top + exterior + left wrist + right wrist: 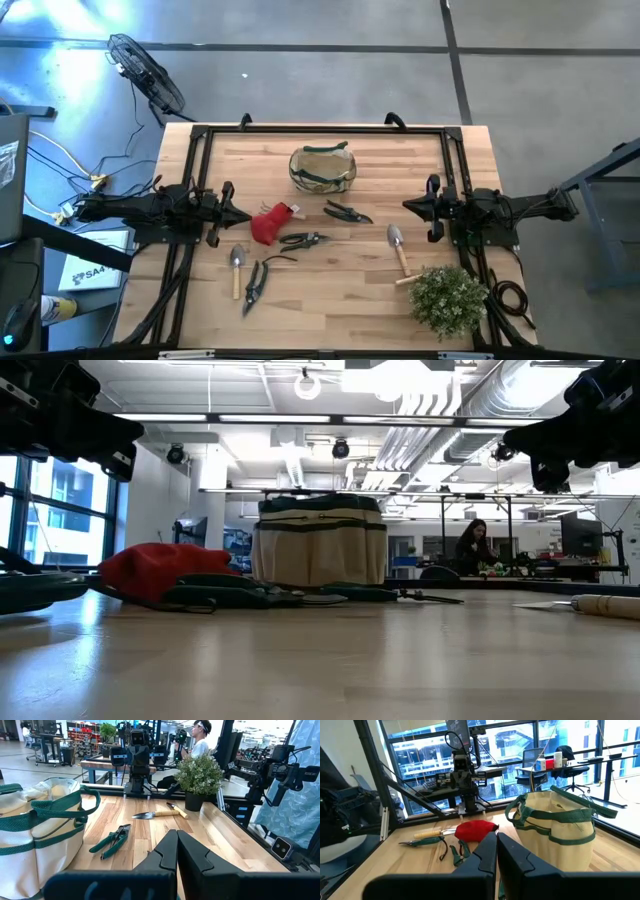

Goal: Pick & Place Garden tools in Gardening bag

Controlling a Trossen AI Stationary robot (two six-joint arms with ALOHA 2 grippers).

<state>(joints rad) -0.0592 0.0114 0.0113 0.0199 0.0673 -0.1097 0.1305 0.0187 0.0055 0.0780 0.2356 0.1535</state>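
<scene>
The olive-tan gardening bag (322,168) stands upright on its base at the table's far middle, also seen in the low view (320,542). A red glove (268,222) lies flat on the table near my left gripper. Three dark pruning shears (347,212) (303,240) (253,285) lie around the centre. One wooden-handled trowel (237,268) lies near left, another (399,248) near right. My left gripper (240,213) (177,834) hovers shut at the left, pointing level toward the centre. My right gripper (410,206) (496,836) hovers shut at the right, facing it.
A bushy potted plant (448,298) stands at the near right corner, close to the right trowel. Black frame rails (320,128) run along the far edge and both sides. A fan (145,72) stands on the floor beyond the far left corner. People show beyond the table.
</scene>
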